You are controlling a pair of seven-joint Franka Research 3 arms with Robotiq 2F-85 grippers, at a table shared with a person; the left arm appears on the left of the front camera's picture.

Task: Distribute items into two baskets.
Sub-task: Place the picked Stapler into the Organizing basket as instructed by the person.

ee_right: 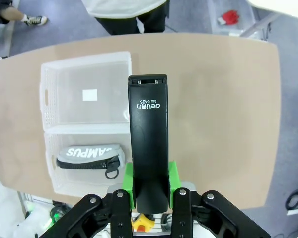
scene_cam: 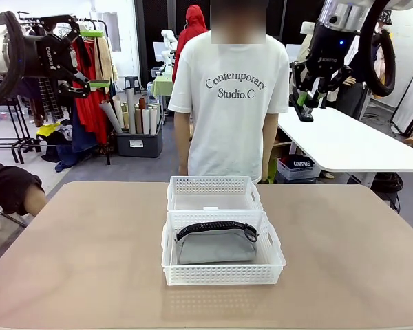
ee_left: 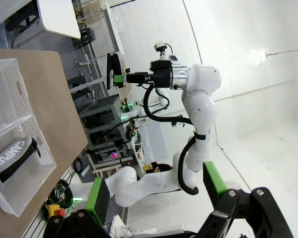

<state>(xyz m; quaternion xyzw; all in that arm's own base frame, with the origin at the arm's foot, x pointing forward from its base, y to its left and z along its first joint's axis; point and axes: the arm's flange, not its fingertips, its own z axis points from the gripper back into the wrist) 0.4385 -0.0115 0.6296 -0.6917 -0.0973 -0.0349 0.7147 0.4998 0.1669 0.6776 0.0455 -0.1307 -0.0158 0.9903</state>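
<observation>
Halfway: pouch (scene_cam: 215, 245) lies in the lower basket (scene_cam: 224, 276), frame centre; my right claw (scene_cam: 304, 106), upper right, grips the stapler (ee_right: 148, 139), meant, I judge, for the empty upper basket (scene_cam: 213, 184); left claw (scene_cam: 95, 58), upper left, gapes wide.

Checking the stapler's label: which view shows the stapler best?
Right wrist view: the stapler stands mid-frame, print facing the camera. Front and left wrist views show it small, far off, label unreadable.

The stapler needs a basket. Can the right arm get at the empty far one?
Probably yes: the right gripper holds the stapler high above the table, and the far basket lies open-topped with nothing over it.
</observation>
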